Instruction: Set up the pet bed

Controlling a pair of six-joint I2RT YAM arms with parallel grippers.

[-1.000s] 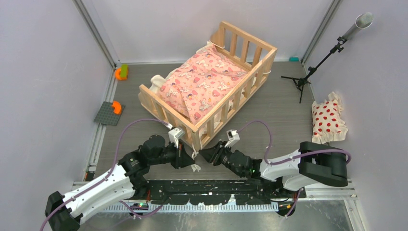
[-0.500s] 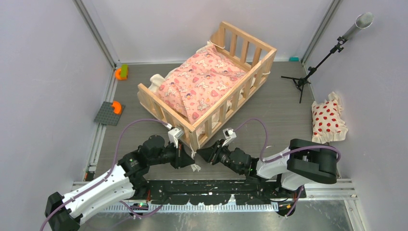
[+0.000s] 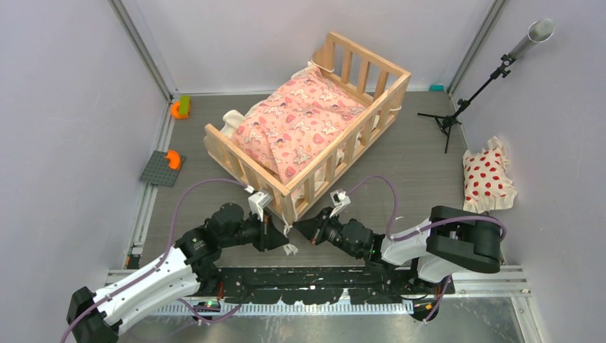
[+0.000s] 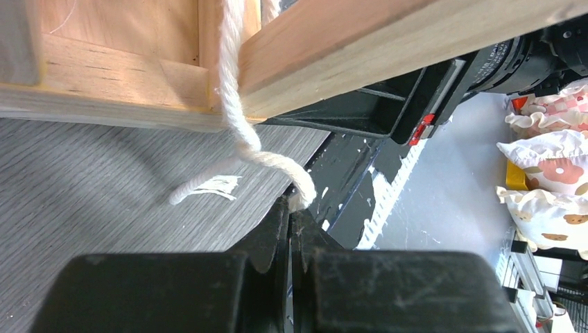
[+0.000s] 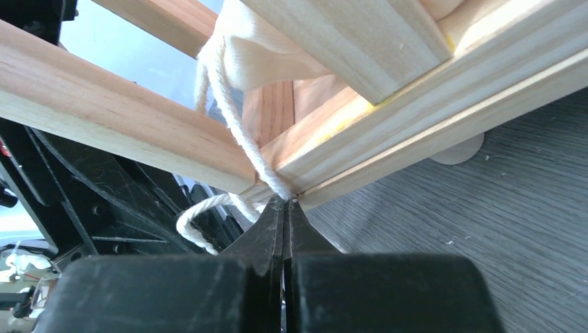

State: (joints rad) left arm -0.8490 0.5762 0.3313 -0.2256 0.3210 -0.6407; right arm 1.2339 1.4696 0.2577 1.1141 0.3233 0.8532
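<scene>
My left pincer (image 4: 290,208) and right pincer (image 5: 284,206) are each clamped on cream cord (image 4: 239,132). The pet bed (image 3: 246,166) stands on the tabletop (image 3: 414,164), its near corner between them.

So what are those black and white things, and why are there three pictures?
Those are two robot arms bolted to a grey table. The big picture looks down from above. The other two come from small cameras on each wrist, showing that arm's claw up close. On the table stands a wooden pet bed with a pink cartoon cushion inside; a white pillow with red dots lies off to the right. The left claw and right claw are both shut, each pinching a cream tie at the bed's near corner.
</scene>
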